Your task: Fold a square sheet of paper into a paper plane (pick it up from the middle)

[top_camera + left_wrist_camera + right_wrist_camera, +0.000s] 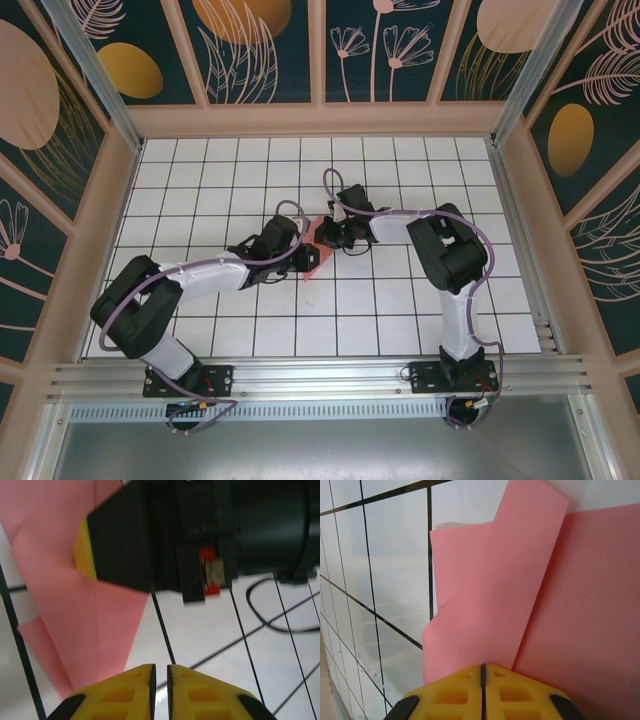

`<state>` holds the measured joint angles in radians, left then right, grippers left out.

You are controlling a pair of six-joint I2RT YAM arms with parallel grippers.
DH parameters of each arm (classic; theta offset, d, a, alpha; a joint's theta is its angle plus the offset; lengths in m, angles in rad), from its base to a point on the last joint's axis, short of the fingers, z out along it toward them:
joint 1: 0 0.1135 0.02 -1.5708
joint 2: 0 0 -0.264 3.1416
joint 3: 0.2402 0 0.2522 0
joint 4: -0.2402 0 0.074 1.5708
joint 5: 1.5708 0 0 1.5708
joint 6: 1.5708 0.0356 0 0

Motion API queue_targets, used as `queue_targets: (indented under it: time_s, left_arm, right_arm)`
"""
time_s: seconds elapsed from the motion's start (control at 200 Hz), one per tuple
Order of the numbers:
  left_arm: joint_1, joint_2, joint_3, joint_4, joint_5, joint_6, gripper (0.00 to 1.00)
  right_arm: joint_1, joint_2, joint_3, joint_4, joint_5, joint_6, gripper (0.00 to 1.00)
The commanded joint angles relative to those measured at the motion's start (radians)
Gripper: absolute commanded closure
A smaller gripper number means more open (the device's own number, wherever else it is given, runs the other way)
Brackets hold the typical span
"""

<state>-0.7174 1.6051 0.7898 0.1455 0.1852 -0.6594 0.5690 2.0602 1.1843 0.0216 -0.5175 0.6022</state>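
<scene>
On the white grid table [200, 180] inside floral walls [60, 100], the partly folded sheet of paper [314, 250] sits mid-frame, pinched by the right gripper [482, 666], jaws closed on its fold, while the left gripper [161, 667], jaws nearly together and holding nothing, hovers just beside it.

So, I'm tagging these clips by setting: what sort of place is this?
Probably a lab robot cell: a left arm and right arm bolted by an aluminium rail, on a white grid-tiled table, boxed in by flower-patterned wall panels.
</scene>
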Motion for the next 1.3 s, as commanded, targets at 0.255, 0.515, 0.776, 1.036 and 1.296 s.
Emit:
queue_targets:
  time_s: [0.255,0.515,0.776,1.036,1.296]
  left_arm:
    - [0.022,0.103,-0.009,-0.003,-0.022,-0.012,0.84]
    - [0.021,0.103,-0.093,-0.033,0.016,-0.008,0.85]
    - [0.021,0.095,-0.173,-0.032,0.096,-0.009,0.86]
    - [0.011,0.070,-0.198,-0.021,0.177,0.022,0.86]
    - [-0.006,0.048,-0.195,-0.061,0.173,0.057,0.87]
  right_arm:
    - [-0.006,0.099,-0.027,-0.066,0.101,-0.005,0.90]
    - [-0.006,0.097,-0.031,-0.068,0.103,-0.004,0.90]
    - [-0.006,0.099,-0.029,-0.073,0.109,-0.004,0.90]
    - [-0.006,0.100,-0.031,-0.077,0.115,-0.002,0.90]
    - [-0.006,0.104,-0.033,-0.079,0.119,-0.002,0.90]
